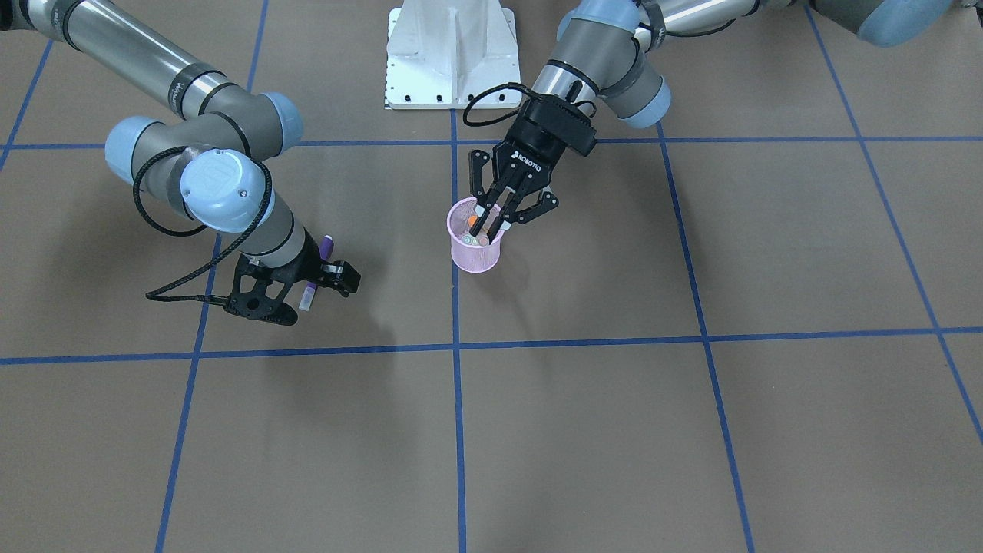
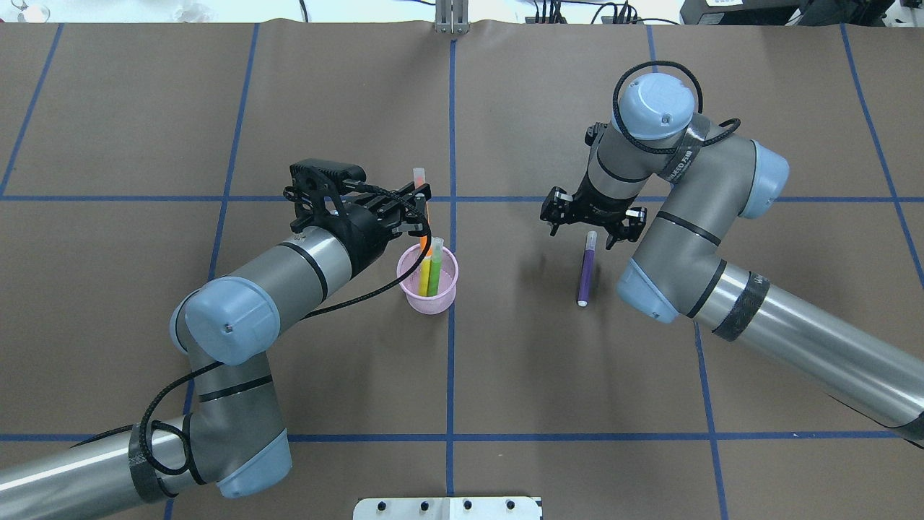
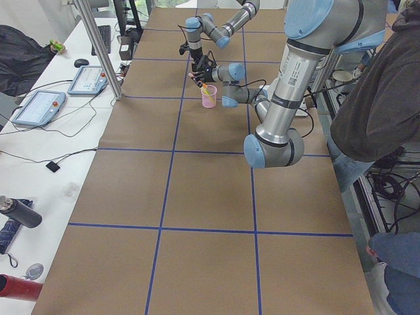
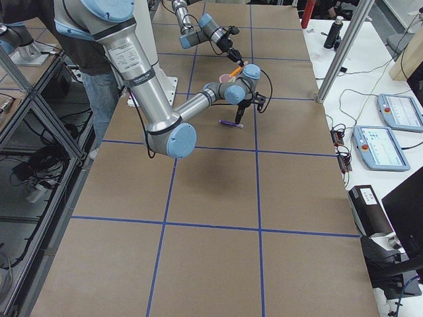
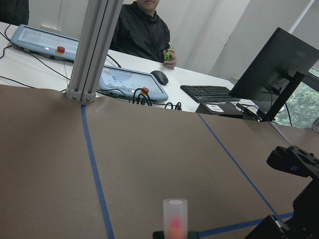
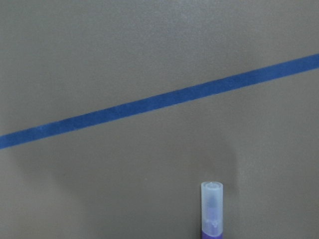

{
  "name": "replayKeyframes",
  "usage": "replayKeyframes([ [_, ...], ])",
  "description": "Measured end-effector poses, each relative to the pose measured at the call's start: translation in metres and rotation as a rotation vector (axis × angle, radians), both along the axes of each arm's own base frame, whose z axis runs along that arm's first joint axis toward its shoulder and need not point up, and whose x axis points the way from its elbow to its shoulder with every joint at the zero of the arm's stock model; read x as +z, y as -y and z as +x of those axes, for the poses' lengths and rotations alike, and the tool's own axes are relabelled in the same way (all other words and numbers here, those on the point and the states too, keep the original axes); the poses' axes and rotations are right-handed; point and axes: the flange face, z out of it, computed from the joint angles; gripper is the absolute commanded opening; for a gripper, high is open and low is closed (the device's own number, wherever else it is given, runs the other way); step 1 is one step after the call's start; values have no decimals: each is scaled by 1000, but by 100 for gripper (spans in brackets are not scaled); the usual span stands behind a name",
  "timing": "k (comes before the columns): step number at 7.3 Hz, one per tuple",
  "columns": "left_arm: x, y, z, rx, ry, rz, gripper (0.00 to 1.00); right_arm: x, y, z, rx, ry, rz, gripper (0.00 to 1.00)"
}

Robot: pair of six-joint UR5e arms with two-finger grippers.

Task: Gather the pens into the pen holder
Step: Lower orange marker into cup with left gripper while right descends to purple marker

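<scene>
The left arm comes in from the near left corner of the brown surface [image 2: 505, 375] and bends at the elbow. Its hand [image 1: 488, 225] tips down over the pink cup [image 2: 433, 305]. The two fingers are pinched tight on the orange pen [image 2: 424, 217]. That pen leans, with its clear cap up toward the far edge and its low end down in the cup. The green pen [image 2: 434, 271] stands in the cup too, right beside it. The cup sits near the middle of the surface, far from every edge.

The right arm comes in from the near right corner and folds back on itself. Its hand [image 2: 589, 227] points straight down. Its fingers are spread wide apart, one on each side of the cap end of the purple pen [image 2: 585, 274]. The purple pen lies flat on the surface, to the right of the cup and well apart from it.
</scene>
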Motion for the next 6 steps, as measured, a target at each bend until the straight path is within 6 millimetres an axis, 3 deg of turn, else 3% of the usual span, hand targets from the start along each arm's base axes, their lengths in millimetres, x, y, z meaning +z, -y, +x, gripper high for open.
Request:
replayKeyframes([
  [6, 14, -6, 13, 13, 16, -9, 0, 8, 0, -1, -7, -10, -1, 99],
])
